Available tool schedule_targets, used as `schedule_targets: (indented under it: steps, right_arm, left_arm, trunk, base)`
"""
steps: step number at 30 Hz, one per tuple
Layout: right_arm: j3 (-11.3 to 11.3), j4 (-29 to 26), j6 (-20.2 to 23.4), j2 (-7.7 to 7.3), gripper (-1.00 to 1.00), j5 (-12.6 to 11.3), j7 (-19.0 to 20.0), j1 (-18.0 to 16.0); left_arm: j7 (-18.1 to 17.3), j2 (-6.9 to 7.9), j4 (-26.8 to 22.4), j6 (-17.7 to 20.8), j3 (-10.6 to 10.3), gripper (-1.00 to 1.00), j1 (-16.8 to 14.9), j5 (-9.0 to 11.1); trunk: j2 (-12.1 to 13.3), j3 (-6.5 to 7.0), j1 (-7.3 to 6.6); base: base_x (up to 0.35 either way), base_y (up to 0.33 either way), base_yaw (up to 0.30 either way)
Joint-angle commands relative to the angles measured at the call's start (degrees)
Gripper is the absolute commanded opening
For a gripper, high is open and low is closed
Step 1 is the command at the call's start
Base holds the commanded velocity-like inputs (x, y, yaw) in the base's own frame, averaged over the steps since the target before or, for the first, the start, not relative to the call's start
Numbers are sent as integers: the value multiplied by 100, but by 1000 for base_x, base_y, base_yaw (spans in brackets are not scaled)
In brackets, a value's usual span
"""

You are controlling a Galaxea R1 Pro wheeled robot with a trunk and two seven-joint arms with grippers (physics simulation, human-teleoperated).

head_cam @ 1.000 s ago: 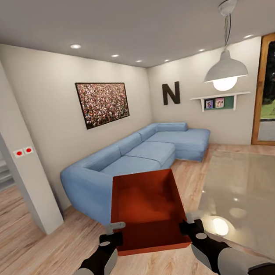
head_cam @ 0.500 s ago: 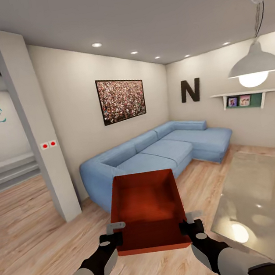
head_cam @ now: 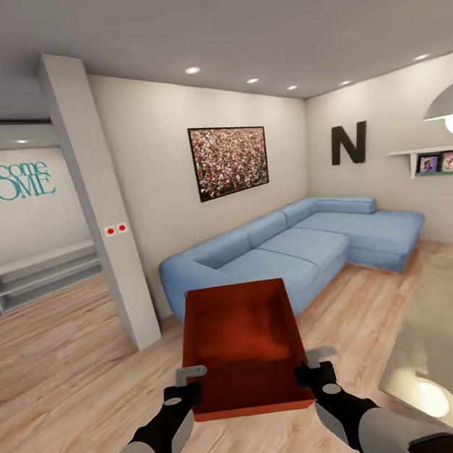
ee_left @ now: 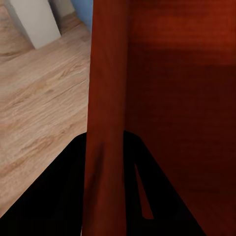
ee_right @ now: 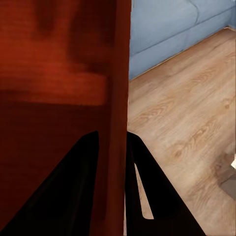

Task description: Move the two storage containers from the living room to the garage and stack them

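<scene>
Both sets of jaws are clamped on one orange-red storage container (head_cam: 243, 348), each pinching a side wall. The left gripper (head_cam: 184, 384) straddles the left wall near the bin's near corner, one finger inside and one outside, as the left wrist view shows with the wall (ee_left: 105, 123) running between the dark fingers (ee_left: 59, 196). The right gripper (head_cam: 316, 364) does the same on the opposite wall (ee_right: 118, 98), seen in the right wrist view. The container hangs level between the two grippers, above the light wood floor (head_cam: 60, 377), its open mouth up and nothing inside it.

It looks like a rigid, thin-walled, fairly light bin with smooth faces, so a rim pinch could slip or let the far end sag; matched holds on both side walls keep it level. Beyond the jaws stand a blue corner sofa (head_cam: 295, 245) and a white pillar (head_cam: 102, 202).
</scene>
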Motion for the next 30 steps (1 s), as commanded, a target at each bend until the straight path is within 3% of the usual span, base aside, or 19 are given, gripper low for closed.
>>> schedule_targets:
  steps: [1,30]
  right_arm:
    - [-11,15,-2,-1,-100,4,-51,1]
    - [-11,11,-2,-1,-100,5,-43,1]
  left_arm:
    - [116,3,-44,14,407,-100,-12,-49]
    - [116,3,-44,14,407,-100,-12,-49]
  trunk:
    - [-9,-11,2]
    - [-9,-11,2]
  base:
    - [0,0,267]
    - [0,0,267]
